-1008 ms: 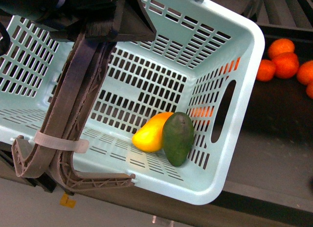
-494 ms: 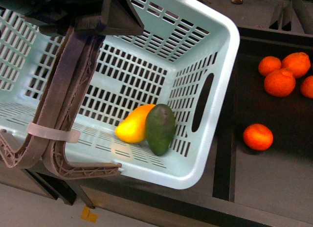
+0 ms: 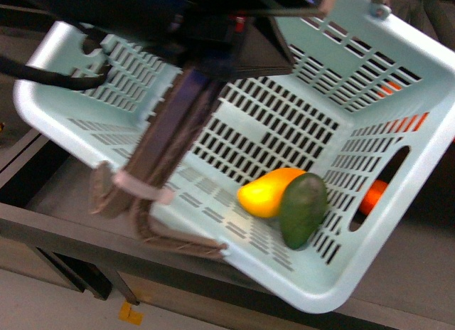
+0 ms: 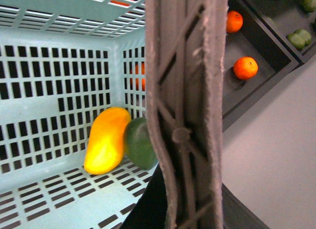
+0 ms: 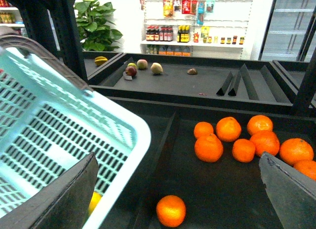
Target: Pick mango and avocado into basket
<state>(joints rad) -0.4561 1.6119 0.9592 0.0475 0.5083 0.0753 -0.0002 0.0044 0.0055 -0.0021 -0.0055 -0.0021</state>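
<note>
The teal basket [image 3: 345, 293] hangs tilted in the front view, and its two brown handles [image 3: 173, 134] run up into my left gripper [image 3: 215, 63], which is shut on them. The yellow-orange mango [image 3: 268, 192] and the dark green avocado [image 3: 303, 210] lie touching in the basket's low corner. From the left wrist the handles [image 4: 185, 91] fill the middle, with the mango [image 4: 105, 140] and the avocado [image 4: 139, 144] behind them. My right gripper [image 5: 180, 192] is open beside the basket's rim [image 5: 129, 140], above the dark orange bin, holding nothing.
Several oranges [image 5: 232, 136] lie in a dark bin right of the basket, and one orange [image 5: 171, 210] sits alone nearer. A back shelf [image 5: 173, 83] holds a few fruits and dividers. Green fruits [image 4: 298, 38] lie in a farther bin. A dark shelf edge [image 3: 64, 237] runs under the basket.
The basket has swung right across the front view and tilted more. The mango and avocado stay together in its low corner. The oranges are now mostly hidden behind it.
</note>
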